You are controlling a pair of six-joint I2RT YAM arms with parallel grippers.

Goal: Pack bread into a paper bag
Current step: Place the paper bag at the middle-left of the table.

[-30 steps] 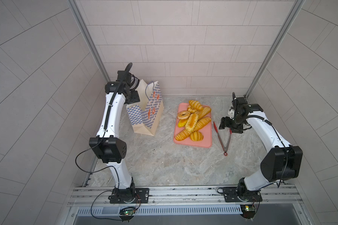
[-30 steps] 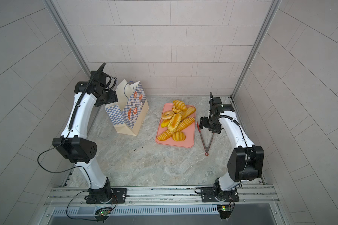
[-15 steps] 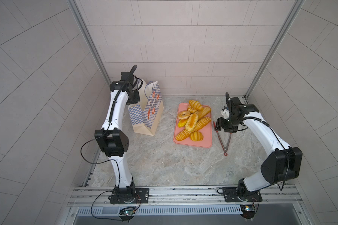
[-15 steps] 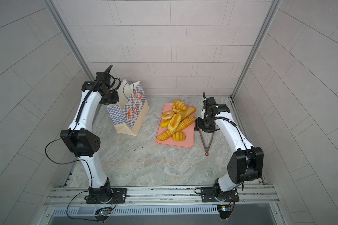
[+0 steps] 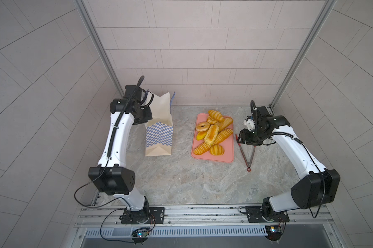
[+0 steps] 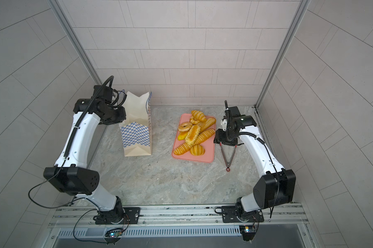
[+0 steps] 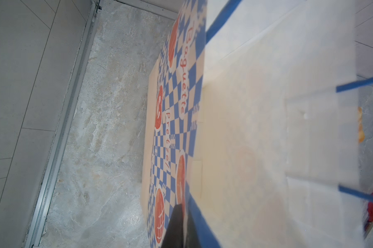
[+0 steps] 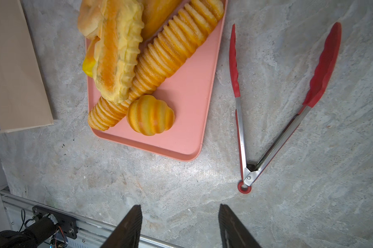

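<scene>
On the left, my left gripper [image 7: 183, 211] is pinched shut on the top rim of the upright cream paper bag with blue-and-white checks [image 5: 159, 137], one finger on the printed outside and one on the plain inside. The bag stands on the grey marbled tabletop [image 5: 192, 182], near the back corner and well apart from the food. My job here, as I judge it, is to turn and shift the whole bag over the tabletop by its rim. Thin paper will crease or tip if I pull hard, so I should pull only lightly and hold the wall upright.

In the middle, the glossy golden toy bread [image 5: 212, 134] lies heaped on the flat pink tray [image 5: 226, 150]. None of it is in the bag yet.

Just right of the tray, the red-tipped steel tongs [image 5: 248, 154] lie flat in an open V, hinge toward my base. My right gripper [image 8: 180, 206] hovers above them with its jaws apart and nothing between them. I take picking up the tongs as my step. To do it well, I should come straight down over both steel arms between hinge and red tips. I should close gently, so the tongs neither skid on the smooth stone nor twist in my grasp.
</scene>
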